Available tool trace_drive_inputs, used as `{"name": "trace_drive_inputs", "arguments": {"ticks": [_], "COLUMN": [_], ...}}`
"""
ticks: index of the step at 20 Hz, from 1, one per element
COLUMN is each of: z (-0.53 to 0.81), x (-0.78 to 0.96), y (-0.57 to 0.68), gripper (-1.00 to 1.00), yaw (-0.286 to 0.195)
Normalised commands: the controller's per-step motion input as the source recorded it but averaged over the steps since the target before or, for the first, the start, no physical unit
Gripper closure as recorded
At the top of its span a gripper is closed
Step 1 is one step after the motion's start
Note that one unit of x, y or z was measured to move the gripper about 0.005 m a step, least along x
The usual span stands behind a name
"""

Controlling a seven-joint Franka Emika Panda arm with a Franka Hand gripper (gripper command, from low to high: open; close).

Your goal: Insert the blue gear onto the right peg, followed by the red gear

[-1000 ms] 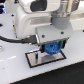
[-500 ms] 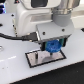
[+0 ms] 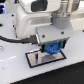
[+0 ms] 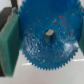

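the tool (image 3: 52, 48) grips the blue gear (image 4: 47, 37) by its toothed rim: judged light, rigid, slick plastic, best held edgewise.

My gripper (image 3: 52, 49) and the blue gear (image 3: 51, 49), a little lower toward the plate (image 3: 35, 60) than a second ago.

Light rectangular black-bordered plate (image 3: 34, 59) flat on white table (image 3: 15, 70).
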Motion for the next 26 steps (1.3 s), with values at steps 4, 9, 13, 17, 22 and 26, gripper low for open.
{"name": "trace_drive_inputs", "arguments": {"ticks": [4,9,13,17,22,26], "z": [-0.17,0.43,-0.17,-0.09,-0.24,-0.29], "x": [0.13,0.20,0.15,0.20,0.15,0.14], "y": [0.04,0.20,0.01,-0.05,-0.04,-0.01], "gripper": [1.00,1.00,1.00,1.00,1.00,1.00], "yaw": [0.000,0.000,0.000,0.000,0.000,0.000]}}
